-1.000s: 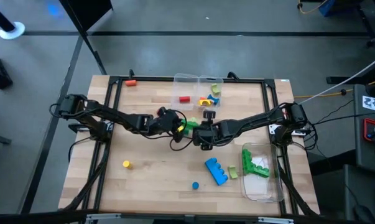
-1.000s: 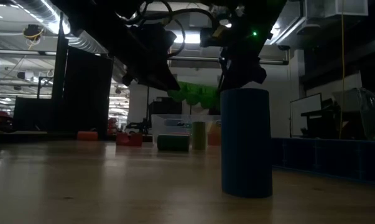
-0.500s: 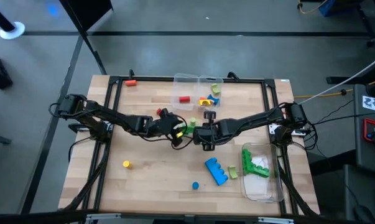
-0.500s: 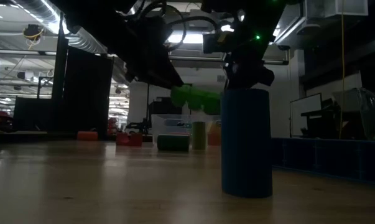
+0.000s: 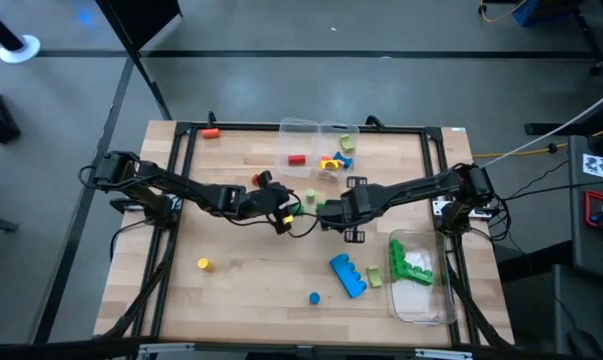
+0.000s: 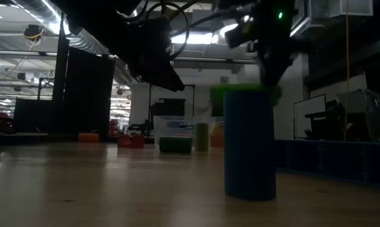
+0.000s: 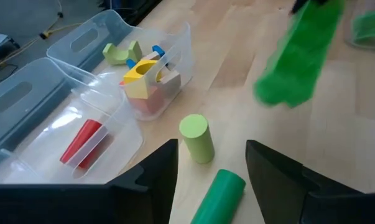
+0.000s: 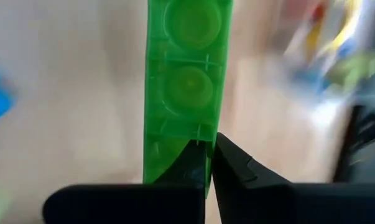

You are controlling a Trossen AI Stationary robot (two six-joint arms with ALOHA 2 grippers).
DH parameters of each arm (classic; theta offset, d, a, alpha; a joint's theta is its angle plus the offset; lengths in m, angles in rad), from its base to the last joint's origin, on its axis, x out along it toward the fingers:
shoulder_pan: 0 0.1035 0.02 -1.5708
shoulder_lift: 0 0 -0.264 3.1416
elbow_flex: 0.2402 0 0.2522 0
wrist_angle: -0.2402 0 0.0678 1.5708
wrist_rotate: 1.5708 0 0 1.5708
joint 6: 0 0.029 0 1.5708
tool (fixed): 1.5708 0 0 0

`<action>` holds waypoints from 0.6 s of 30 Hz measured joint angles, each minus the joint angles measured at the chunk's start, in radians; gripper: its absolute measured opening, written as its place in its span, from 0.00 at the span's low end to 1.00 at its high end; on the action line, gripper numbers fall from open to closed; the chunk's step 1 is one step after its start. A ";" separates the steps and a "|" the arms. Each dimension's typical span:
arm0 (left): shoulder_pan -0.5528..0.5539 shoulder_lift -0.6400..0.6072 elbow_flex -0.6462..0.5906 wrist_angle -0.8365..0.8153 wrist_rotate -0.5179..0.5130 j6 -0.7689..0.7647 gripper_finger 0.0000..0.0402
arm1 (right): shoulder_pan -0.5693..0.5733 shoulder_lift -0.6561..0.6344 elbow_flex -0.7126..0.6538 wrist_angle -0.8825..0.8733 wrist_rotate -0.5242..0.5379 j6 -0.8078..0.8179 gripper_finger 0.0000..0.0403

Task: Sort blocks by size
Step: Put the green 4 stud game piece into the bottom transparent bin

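My right gripper [image 5: 329, 208] [image 8: 209, 155] is shut on a long green studded brick [image 8: 186, 68] above the table's middle. The brick also shows blurred in the left wrist view [image 7: 299, 56] and in the low view [image 6: 240, 93]. My left gripper [image 5: 286, 205] [image 7: 212, 177] is open and empty just left of it. A green cylinder [image 7: 219, 196] lies on the table well below its fingers, and a lime cylinder [image 7: 196, 138] lies just beyond. A blue cylinder [image 6: 249, 145] stands upright on its end near the front edge. My right gripper pinches one long side wall of the green brick [image 8: 204, 134] near its end, with one finger in the hollow underside and one outside. The fingers come from the table's right and lie along the brick. The brick sticks out ahead of them, lifted clear of the table.
Clear containers [image 5: 316, 140] at the far middle hold red, yellow and lime blocks. Another clear container [image 5: 426, 300] at the near right holds green bricks. A blue brick [image 5: 347, 275], a lime block [image 5: 374, 277], a yellow cylinder [image 5: 203, 264] and a red block [image 5: 211, 132] lie loose.
My right gripper has gone toward the table's right edge with the green brick, which has come away from my left gripper and stays lifted clear of the table.
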 joint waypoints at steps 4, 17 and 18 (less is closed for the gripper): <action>0.000 0.000 0.000 -0.006 0.000 0.001 0.43 | 0.011 0.000 0.074 -0.147 -0.184 0.097 0.05; 0.001 0.000 0.000 -0.029 0.000 0.000 0.42 | 0.200 -0.030 0.125 -0.270 -0.445 0.361 0.05; 0.001 0.001 0.000 -0.033 0.000 0.000 0.42 | 0.221 -0.032 0.123 -0.271 -0.447 0.381 0.04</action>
